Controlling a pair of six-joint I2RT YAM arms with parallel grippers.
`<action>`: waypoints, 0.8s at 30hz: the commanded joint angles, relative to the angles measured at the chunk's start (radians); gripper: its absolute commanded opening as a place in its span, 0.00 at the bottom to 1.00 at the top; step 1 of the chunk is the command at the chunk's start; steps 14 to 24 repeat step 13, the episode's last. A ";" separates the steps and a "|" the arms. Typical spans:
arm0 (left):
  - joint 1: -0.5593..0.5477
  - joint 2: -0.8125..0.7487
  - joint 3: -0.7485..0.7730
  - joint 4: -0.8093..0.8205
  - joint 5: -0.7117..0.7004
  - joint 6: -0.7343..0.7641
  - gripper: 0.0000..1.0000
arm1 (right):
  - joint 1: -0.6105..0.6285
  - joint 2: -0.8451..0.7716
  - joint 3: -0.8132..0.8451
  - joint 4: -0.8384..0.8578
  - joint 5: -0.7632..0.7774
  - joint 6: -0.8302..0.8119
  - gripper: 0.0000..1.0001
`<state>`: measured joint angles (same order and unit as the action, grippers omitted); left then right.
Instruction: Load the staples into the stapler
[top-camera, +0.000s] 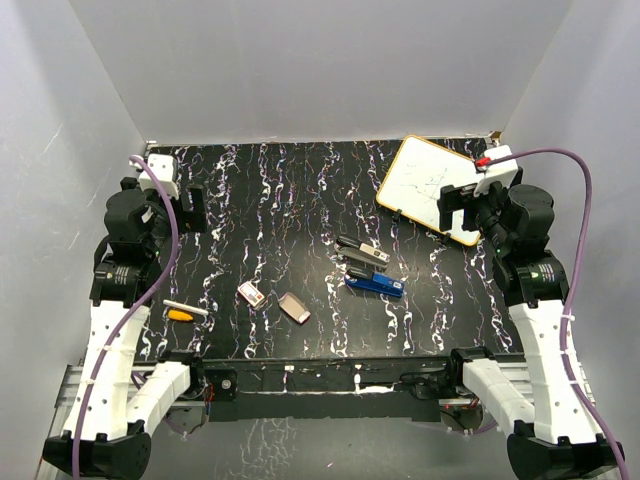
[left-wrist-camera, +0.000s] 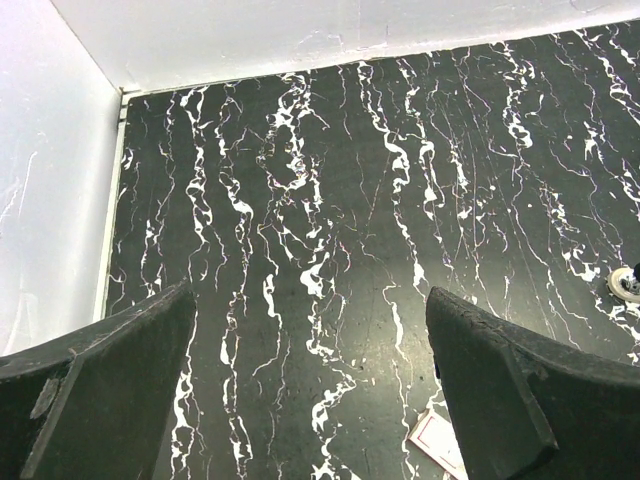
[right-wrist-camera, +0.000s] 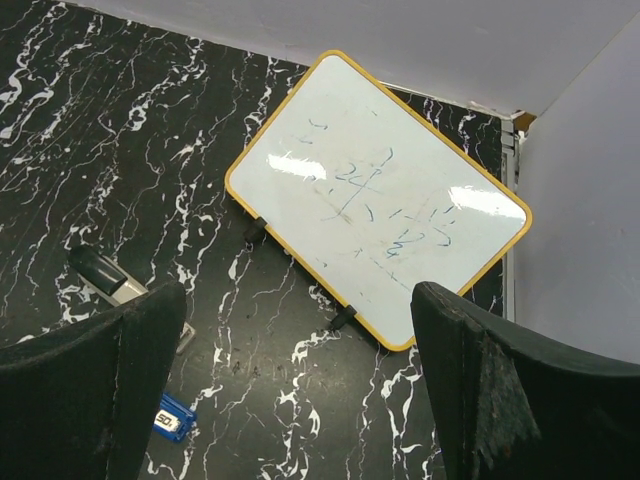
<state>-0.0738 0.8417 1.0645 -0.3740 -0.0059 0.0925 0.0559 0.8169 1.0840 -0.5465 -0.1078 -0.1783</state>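
staple box (top-camera: 251, 294) and tray (top-camera: 294, 308) lie by the tabletop's (top-camera: 300, 190) near edge, left of middle, nearer the left gripper (top-camera: 182, 212). the blue stapler (top-camera: 375, 284), lengthwise roughly along that edge, sits nearer the right gripper (top-camera: 458, 212); both grippers gape empty.

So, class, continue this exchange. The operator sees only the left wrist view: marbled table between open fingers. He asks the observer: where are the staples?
Observer: The top view shows the staple box toward the table's near edge, left of centre. Its inner tray lies just to its right, apart from it.
Operator: And the stapler?
Observer: A blue stapler lies right of centre, with a black stapler just beyond it.
Operator: What is the right arm doing?
Observer: The right gripper hangs open over the near edge of a whiteboard and holds nothing.
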 joint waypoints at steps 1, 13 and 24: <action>0.008 -0.018 -0.004 0.020 -0.011 -0.010 0.97 | -0.008 -0.011 0.002 0.052 0.035 0.014 0.99; 0.008 -0.021 -0.009 0.020 -0.002 -0.006 0.97 | -0.011 -0.013 -0.003 0.057 0.052 0.022 0.99; 0.008 -0.021 -0.009 0.020 -0.002 -0.006 0.97 | -0.011 -0.013 -0.003 0.057 0.052 0.022 0.99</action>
